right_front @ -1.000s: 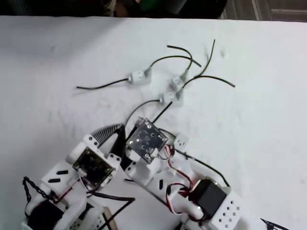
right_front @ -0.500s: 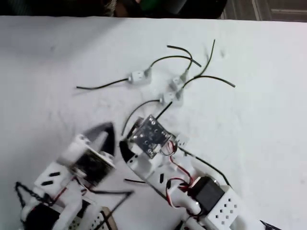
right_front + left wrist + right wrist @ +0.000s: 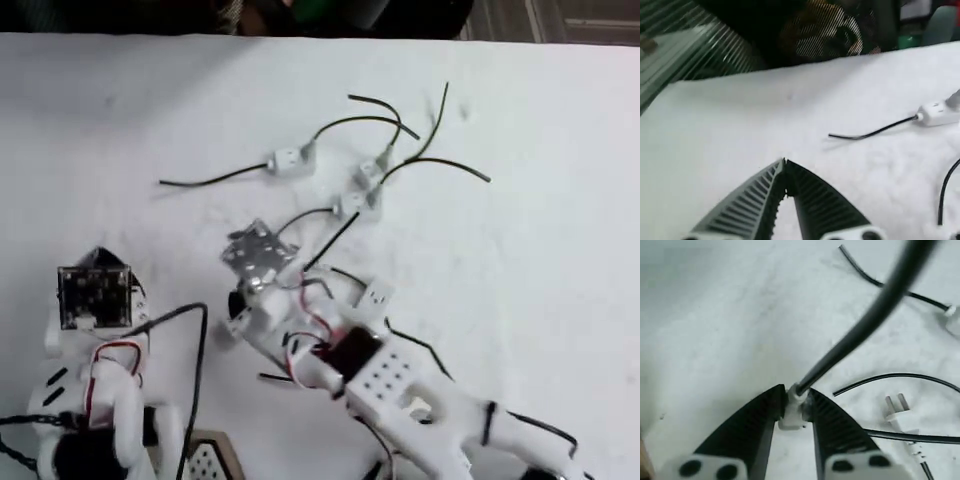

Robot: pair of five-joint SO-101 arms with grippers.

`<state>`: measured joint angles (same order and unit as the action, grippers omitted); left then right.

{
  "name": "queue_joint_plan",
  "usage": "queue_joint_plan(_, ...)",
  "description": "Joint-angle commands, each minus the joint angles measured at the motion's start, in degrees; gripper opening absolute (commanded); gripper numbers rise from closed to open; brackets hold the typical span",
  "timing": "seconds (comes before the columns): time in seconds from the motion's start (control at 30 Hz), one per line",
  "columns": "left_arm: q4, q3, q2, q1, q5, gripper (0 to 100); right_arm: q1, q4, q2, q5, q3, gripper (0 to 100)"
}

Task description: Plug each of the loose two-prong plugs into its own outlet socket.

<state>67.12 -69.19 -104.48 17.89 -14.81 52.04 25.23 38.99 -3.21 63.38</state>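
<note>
My right gripper [image 3: 796, 400] is shut on a small white plug [image 3: 791, 415], held just above the table. The plug's black cord [image 3: 860, 325] rises past the camera. Beside it lies a loose white two-prong plug [image 3: 899, 412], prongs up off the table. In the high view the right arm's wrist [image 3: 258, 255] covers its fingers. Three white outlet sockets [image 3: 288, 160] [image 3: 368, 172] [image 3: 358, 203] on black cords lie beyond it, and another white piece [image 3: 377, 295] sits beside the arm. My left gripper [image 3: 785, 170] is shut on nothing, low over the table at the left [image 3: 100, 258], with one socket [image 3: 939, 113] far ahead.
Loose black cord ends [image 3: 440, 165] curl across the middle and far right of the white table [image 3: 560, 250]. The table's far edge [image 3: 150, 35] meets dark clutter. A brown block [image 3: 215, 455] sits at the near edge between the arms.
The left arm has swung away to the left, clear of the right arm. The right arm has stretched out and carried its wrist leftward and farther up the table.
</note>
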Motion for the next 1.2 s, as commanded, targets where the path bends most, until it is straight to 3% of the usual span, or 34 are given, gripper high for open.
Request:
queue_joint_plan(0.0,-0.2,-2.5,-0.1,1.5,0.5,2,2.0,-3.8,-4.4,0.5,-0.4,1.7)
queue_joint_plan(0.37,-0.2,-5.3,-0.1,1.5,0.5,2,3.3,-9.9,-10.6,0.5,-0.4,1.7)
queue_joint_plan(1.17,-0.2,-5.6,-0.1,1.5,0.5,2,1.3,-11.1,-11.1,0.4,-0.1,1.7)
